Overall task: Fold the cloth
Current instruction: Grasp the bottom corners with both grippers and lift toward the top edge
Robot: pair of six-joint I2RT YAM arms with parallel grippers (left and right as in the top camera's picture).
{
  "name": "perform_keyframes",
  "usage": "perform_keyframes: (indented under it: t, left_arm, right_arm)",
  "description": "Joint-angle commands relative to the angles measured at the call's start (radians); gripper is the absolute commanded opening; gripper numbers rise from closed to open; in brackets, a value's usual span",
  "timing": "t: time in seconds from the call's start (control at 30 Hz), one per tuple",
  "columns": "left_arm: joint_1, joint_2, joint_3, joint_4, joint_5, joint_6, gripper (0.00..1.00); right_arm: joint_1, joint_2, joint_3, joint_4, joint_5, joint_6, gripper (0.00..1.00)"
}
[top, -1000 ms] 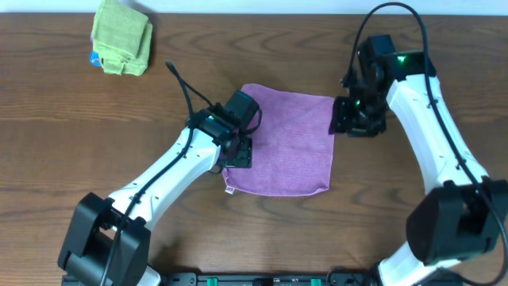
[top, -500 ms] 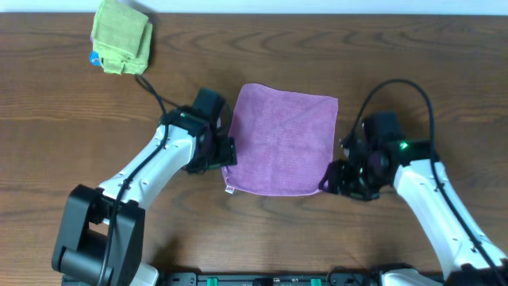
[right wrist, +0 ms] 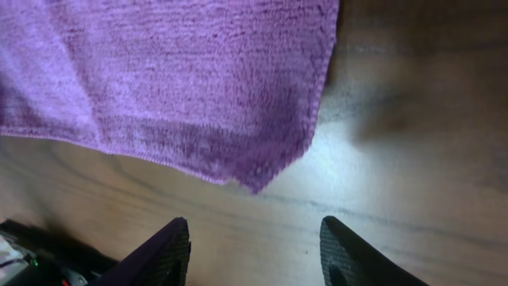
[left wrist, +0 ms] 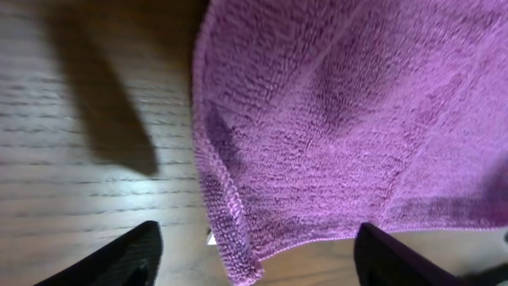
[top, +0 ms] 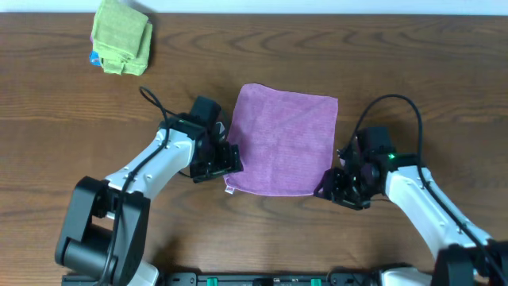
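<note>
**Both arms now at the cloth's near corners**

I see the cloth (top: 282, 141) flat at mid-table (top: 413, 95), unmoved. The left gripper (top: 228, 159) has slid off its left edge to the near-left corner, jaws wide, gripping nothing. The right gripper (top: 327, 187) has come down from the far-right corner to the near-right one, jaws apart, empty.

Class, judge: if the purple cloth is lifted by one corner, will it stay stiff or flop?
Probably flops: the purple cloth lies limp, its edge rolled in the left wrist view. Likely light, being thin. Its terry pile should resist slipping.
</note>
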Motion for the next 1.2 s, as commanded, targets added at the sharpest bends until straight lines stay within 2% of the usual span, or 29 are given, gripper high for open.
perform_keyframes:
  t: [0.0, 0.13, 0.43, 0.67, 0.83, 0.93, 1.17]
  left_arm:
    - [0.005, 0.019, -0.005, -0.011, 0.041, -0.005, 0.73]
    - [0.006, 0.019, -0.005, -0.016, 0.042, -0.005, 0.66]
    - [0.008, 0.019, -0.005, -0.018, 0.040, -0.013, 0.35]
    - [0.008, 0.019, -0.005, -0.027, 0.038, -0.011, 0.22]
    - [0.008, 0.019, -0.005, -0.056, 0.017, 0.008, 0.09]
    - [0.008, 0.019, -0.005, -0.064, 0.011, 0.008, 0.06]
    - [0.008, 0.019, -0.005, -0.064, 0.010, 0.008, 0.06]
  right_arm:
    - [0.005, 0.054, -0.005, 0.018, -0.004, 0.024, 0.53]
    - [0.005, 0.121, -0.005, 0.053, -0.006, 0.025, 0.51]
    - [0.005, 0.154, -0.003, 0.124, -0.035, 0.055, 0.50]
    - [0.002, 0.154, 0.012, 0.129, -0.039, 0.073, 0.53]
    - [-0.019, 0.154, 0.024, 0.130, -0.064, 0.080, 0.53]
    - [-0.017, 0.154, 0.024, 0.121, -0.065, 0.081, 0.43]
    - [-0.012, 0.154, 0.024, 0.117, -0.081, 0.092, 0.03]
